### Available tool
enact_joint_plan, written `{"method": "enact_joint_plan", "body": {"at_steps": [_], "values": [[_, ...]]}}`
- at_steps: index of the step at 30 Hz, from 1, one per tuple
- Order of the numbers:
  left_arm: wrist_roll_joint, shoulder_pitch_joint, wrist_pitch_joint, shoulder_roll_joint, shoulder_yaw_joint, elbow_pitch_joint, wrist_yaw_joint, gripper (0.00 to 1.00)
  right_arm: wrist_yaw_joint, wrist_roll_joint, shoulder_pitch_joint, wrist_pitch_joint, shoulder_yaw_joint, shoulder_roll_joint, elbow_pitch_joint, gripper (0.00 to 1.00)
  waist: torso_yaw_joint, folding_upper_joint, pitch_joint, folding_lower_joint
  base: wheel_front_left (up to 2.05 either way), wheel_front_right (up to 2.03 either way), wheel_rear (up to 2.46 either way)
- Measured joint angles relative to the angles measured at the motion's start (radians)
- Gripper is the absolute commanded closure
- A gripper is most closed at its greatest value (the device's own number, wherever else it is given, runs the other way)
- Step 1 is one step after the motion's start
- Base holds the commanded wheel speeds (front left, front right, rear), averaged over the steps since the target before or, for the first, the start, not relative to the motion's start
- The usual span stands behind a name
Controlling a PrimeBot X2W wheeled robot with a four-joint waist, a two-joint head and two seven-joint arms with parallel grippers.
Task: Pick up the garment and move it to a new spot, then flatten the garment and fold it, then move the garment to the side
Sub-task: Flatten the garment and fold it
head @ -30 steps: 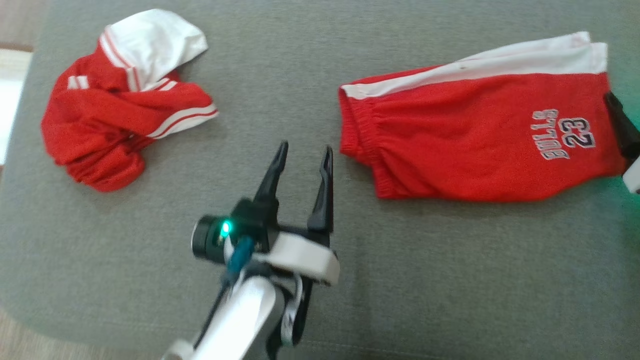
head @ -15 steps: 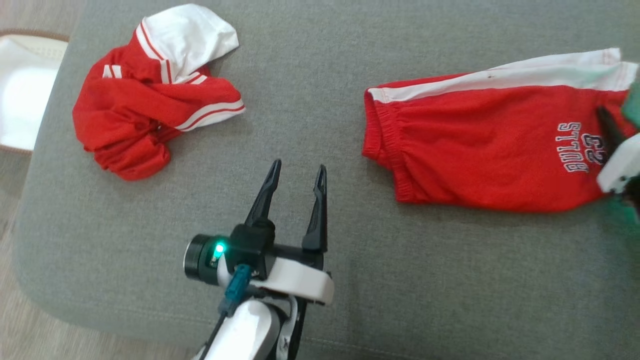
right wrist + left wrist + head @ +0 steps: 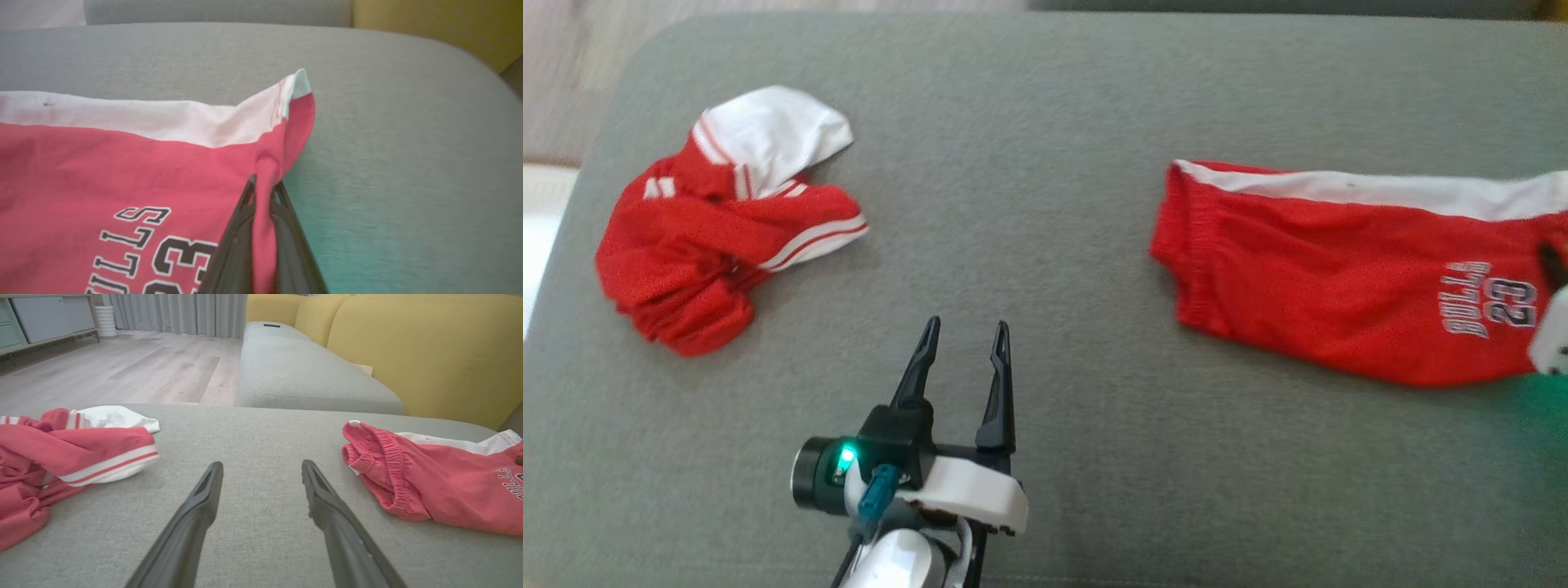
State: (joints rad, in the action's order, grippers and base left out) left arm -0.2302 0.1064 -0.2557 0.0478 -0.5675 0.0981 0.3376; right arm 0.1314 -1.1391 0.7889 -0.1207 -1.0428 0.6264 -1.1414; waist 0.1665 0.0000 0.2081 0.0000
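**Black fingers, white shell**

The left gripper has two long tapering black fingers on a black block, backed by a curved white shell. A black cylinder beside it carries a green light — a teal plug with a dark cable sits below. The right gripper has dark slotted fingers.

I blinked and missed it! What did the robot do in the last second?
The right hand shut on the hem of the red shorts, pinching a fold, and seems to have tugged them a little to the right, away from the jersey. The left hand stayed open over the grey cushion, holding nothing, and the crumpled jersey did not move. The camera shifted too.
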Motion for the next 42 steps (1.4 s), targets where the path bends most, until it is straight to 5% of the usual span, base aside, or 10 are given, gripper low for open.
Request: {"method": "enact_joint_plan", "body": {"at_steps": [7, 16, 32, 33, 34, 42], "values": [[0.0, -0.022, 0.0, 0.001, 0.007, 0.026, -0.023, 0.0, 0.0, 0.043, 0.031, 0.016, -0.032, 0.009, -0.041, 1.0, -0.058, 0.0, -0.054, 0.0, 0.0, 0.0, 0.0], [-0.005, -0.041, 0.0, 0.001, 0.004, 0.052, -0.039, 0.0, 0.0, 0.062, 0.089, -0.008, -0.043, -0.117, -0.045, 1.0, -0.078, 0.0, -0.131, 0.0, 0.0, 0.0, 0.0], [-0.036, -0.087, 0.0, 0.003, -0.02, 0.094, -0.07, 0.0, 0.0, 0.067, 0.08, -0.021, -0.049, -0.37, -0.043, 1.0, 0.043, 0.0, -0.205, 0.0, 0.0, 0.0, 0.0], [-0.037, -0.086, 0.0, 0.004, -0.026, 0.094, -0.068, 0.0, 0.0, 0.067, 0.08, -0.027, -0.049, -0.378, -0.045, 0.71, 0.05, 0.0, -0.204, 0.0, 0.0, 0.0, 0.0], [-0.037, -0.086, 0.0, 0.004, -0.034, 0.096, -0.065, 0.0, 0.0, 0.067, 0.08, -0.042, -0.047, -0.394, -0.045, 0.0, 0.061, 0.0, -0.198, 0.0, 0.0, 0.0, 0.0], [-0.047, -0.086, 0.0, 0.004, -0.028, 0.095, -0.045, 0.0, 0.0, 0.05, 0.056, -0.111, -0.031, -0.366, 0.082, 0.0, 0.041, 0.0, -0.2, 0.0, 0.0, 0.0, 0.0]]}}
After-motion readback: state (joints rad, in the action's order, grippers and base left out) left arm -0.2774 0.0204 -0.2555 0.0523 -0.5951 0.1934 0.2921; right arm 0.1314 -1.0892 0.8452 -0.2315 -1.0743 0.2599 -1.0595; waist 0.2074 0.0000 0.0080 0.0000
